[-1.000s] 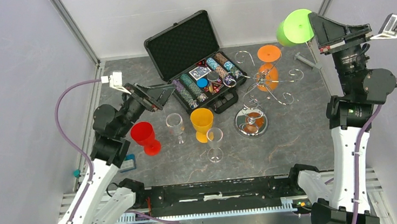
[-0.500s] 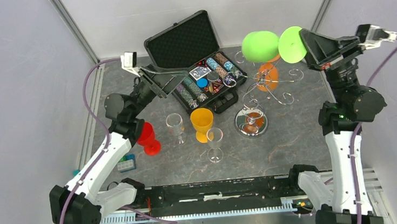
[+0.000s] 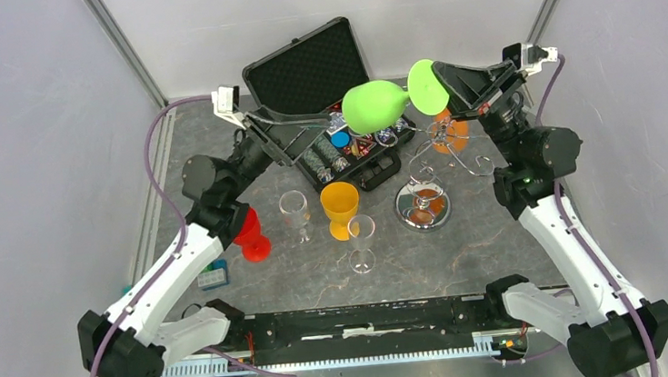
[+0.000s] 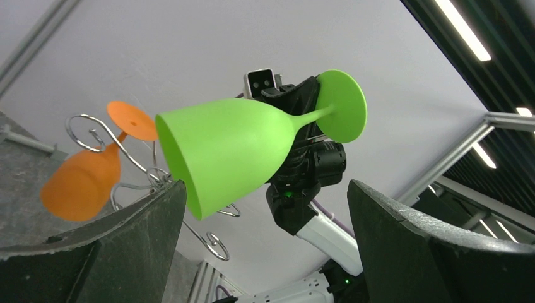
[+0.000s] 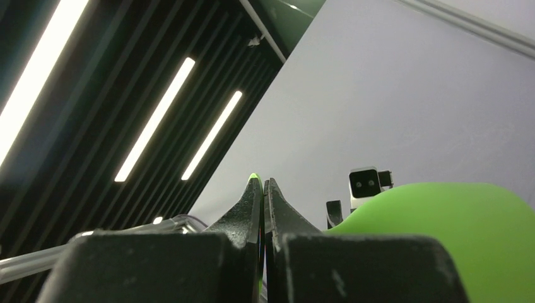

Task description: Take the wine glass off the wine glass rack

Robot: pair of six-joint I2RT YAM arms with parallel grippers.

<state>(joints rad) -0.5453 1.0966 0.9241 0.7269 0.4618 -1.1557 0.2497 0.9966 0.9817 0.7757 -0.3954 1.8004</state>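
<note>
My right gripper (image 3: 439, 84) is shut on the foot disc of a green wine glass (image 3: 373, 105), held on its side high above the open black case, bowl pointing left. The glass is clear of the chrome wine glass rack (image 3: 421, 206), where an orange glass (image 3: 450, 129) still hangs. My left gripper (image 3: 312, 137) is open and empty, raised just left of and below the green bowl. In the left wrist view the green glass (image 4: 233, 148) sits above my open left gripper (image 4: 264, 189). In the right wrist view my right gripper (image 5: 262, 183) pinches the thin green foot.
An open black chip case (image 3: 306, 72) lies at the back centre. A red goblet (image 3: 248, 232), a clear glass (image 3: 295, 210), a yellow goblet (image 3: 340, 206) and another clear glass (image 3: 361, 241) stand in front of it. A small blue item (image 3: 215, 274) lies at the left edge.
My right arm has swung left with the green glass, carrying it from the back right to over the case. My left arm has risen and reached toward the glass.
</note>
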